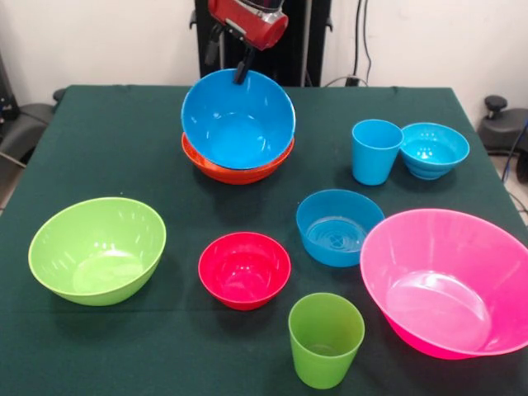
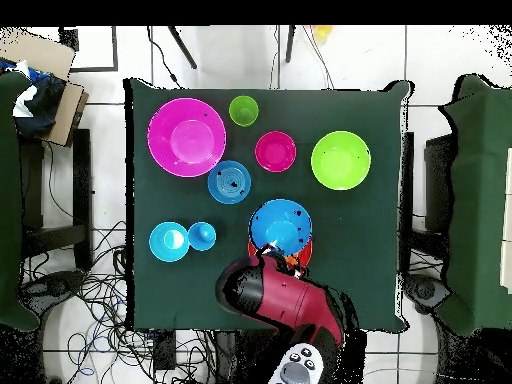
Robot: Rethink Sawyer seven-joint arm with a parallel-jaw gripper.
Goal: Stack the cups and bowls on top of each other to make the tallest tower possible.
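My gripper (image 1: 242,74) is at the far rim of the large blue bowl (image 1: 238,124), open. The bowl tilts toward the camera and sits in the wide orange bowl (image 1: 235,172). In the overhead view the gripper (image 2: 268,250) is at the blue bowl's (image 2: 281,225) edge above the orange bowl (image 2: 300,252). The lime green bowl (image 1: 97,250), small red bowl (image 1: 244,269), medium blue bowl (image 1: 338,227), pink bowl (image 1: 450,280), turquoise bowl (image 1: 434,149), light blue cup (image 1: 375,151) and green cup (image 1: 325,338) stand apart, upright. The orange cup is out of view.
The dark green table (image 1: 124,148) ends just in front of the green cup. The red arm (image 2: 290,305) reaches in over the table's robot side. Cables (image 2: 90,300) lie on the floor beside the table.
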